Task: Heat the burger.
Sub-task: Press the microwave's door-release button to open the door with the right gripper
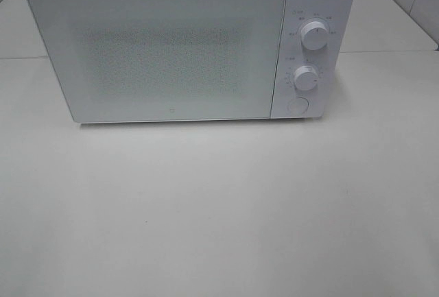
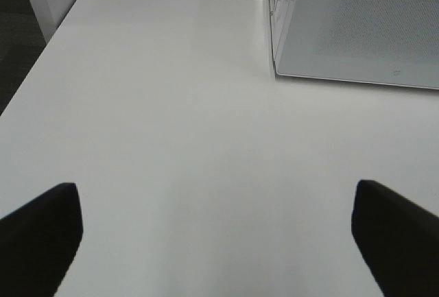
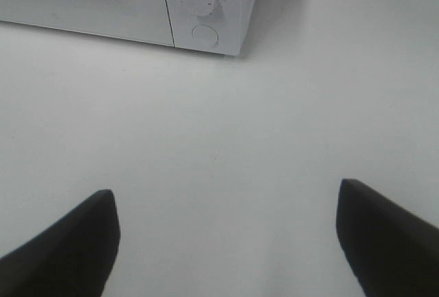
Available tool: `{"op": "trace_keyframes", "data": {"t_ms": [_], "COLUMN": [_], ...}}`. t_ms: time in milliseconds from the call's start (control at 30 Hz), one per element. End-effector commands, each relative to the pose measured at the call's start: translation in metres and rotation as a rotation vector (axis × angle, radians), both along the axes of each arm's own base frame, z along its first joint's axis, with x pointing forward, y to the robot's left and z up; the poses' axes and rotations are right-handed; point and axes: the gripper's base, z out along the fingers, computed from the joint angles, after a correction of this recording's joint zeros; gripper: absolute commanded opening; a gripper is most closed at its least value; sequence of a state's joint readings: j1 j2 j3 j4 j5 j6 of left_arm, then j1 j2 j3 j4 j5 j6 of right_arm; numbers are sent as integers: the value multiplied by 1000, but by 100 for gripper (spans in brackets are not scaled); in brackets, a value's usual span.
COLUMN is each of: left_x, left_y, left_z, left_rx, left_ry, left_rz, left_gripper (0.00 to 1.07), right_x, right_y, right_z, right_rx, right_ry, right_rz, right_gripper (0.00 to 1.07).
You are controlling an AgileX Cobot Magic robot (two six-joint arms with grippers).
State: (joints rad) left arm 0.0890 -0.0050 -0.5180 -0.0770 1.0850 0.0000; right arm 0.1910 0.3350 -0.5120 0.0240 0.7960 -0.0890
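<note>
The burger is not in view in any frame. A white microwave stands at the back of the white table with its door shut. It has two round knobs and a round button on its right panel. In the left wrist view the left gripper is open and empty over bare table, with the microwave's door corner ahead of it. In the right wrist view the right gripper is open and empty, with the microwave's knob panel ahead. Neither gripper shows in the exterior high view.
The table's left edge shows in the left wrist view, with dark floor beyond. A seam between table tops runs behind the microwave.
</note>
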Motion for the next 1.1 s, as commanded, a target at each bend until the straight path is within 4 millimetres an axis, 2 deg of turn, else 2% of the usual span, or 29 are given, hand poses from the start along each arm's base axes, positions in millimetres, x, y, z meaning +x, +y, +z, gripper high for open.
{"op": "trace_keyframes", "data": {"t_ms": [33, 67, 333, 367, 500, 633, 1033, 1100], "left_x": [-2, -2, -2, -2, -2, -1, 0, 0], "left_y": [0, 0, 0, 0, 0, 0, 0, 0], "left_z": [1, 1, 1, 1, 1, 1, 1, 1], "left_rx": [-4, -4, -4, -4, 0, -4, 1, 1], "left_ry": [-29, -29, -29, -29, -30, -26, -17, -17], "left_rz": [5, 5, 5, 5, 3, 6, 4, 4], "left_gripper": [101, 101, 101, 101, 101, 101, 101, 101], "right_x": [-16, -25, -53, -62, -64, -63, -63, -64], "right_y": [-4, -5, -12, -14, -16, -17, -17, -17], "right_z": [2, 4, 6, 6, 2, -11, -10, -4], "right_rx": [19, 37, 101, 110, 99, 70, 73, 82], "right_ry": [-84, -140, -263, -300, -259, -173, -178, -218], "right_rz": [-11, -16, -53, -63, -76, -85, -87, -86], "right_gripper": [76, 76, 75, 75, 75, 75, 71, 70]}}
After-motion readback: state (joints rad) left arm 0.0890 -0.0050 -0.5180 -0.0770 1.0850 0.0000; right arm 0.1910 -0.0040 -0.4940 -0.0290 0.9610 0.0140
